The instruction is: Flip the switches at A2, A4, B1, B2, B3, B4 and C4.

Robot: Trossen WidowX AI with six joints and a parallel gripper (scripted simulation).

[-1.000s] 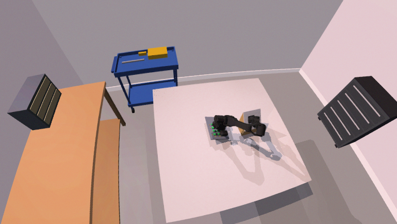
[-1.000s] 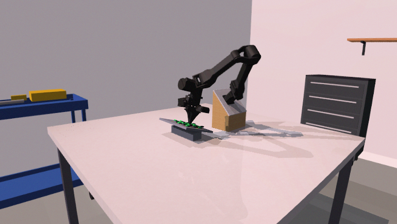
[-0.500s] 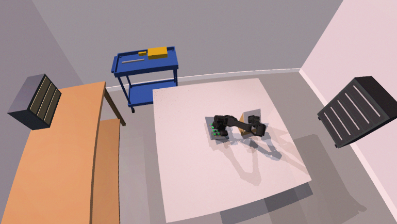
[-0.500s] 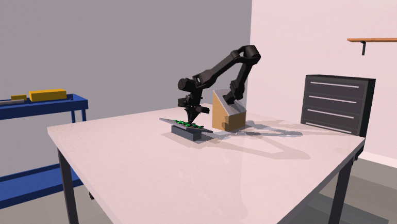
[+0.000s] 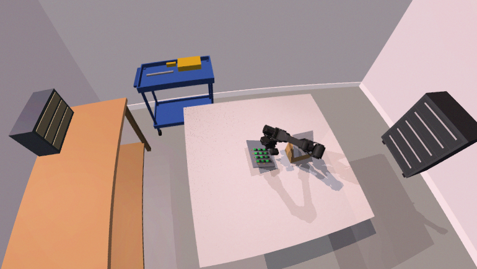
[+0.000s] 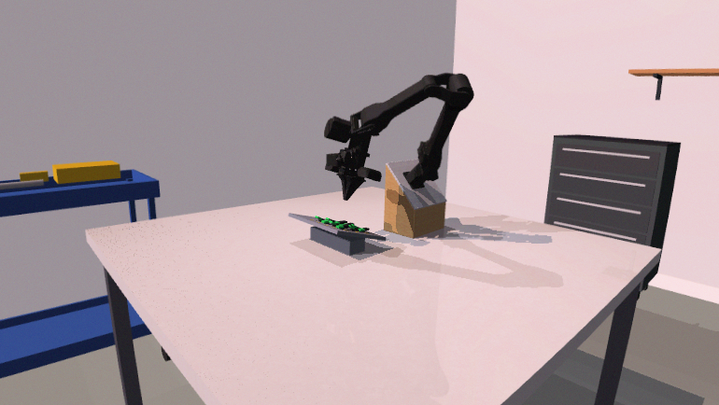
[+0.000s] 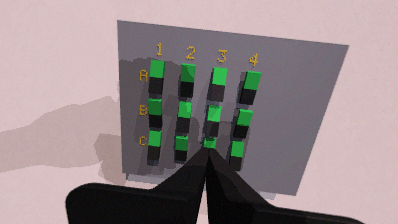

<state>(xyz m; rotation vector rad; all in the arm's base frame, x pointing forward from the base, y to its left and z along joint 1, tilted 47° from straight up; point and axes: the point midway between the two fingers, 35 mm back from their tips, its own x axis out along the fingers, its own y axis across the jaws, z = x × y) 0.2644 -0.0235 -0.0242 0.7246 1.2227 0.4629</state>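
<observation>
The grey tilted panel [image 5: 252, 144] [image 6: 301, 216] [image 7: 300, 100] carries green-and-black switches in rows A to C and columns 1 to 4. In the wrist view, A2 [image 7: 188, 73], A4 [image 7: 252, 80], B1 [image 7: 155, 106], B2 [image 7: 185, 109], B3 [image 7: 214, 113], B4 [image 7: 244, 117] and C4 [image 7: 237, 149] each show green at the far half and black at the near half. Which ends are raised is hard to tell. My gripper [image 6: 345, 197] [image 7: 207, 153] is shut and empty, well above the panel. Its tips cover the near part of C3 [image 7: 210, 143].
The panel rests on a dark block [image 6: 336, 241] on the pale table [image 5: 227, 207] [image 6: 281, 322]. The arm's wooden base [image 6: 428, 220] stands just behind the panel's near edge. A blue cart [image 5: 176, 80], a wooden bench [image 5: 73, 173] and a dark drawer cabinet [image 5: 420, 133] stand off the table.
</observation>
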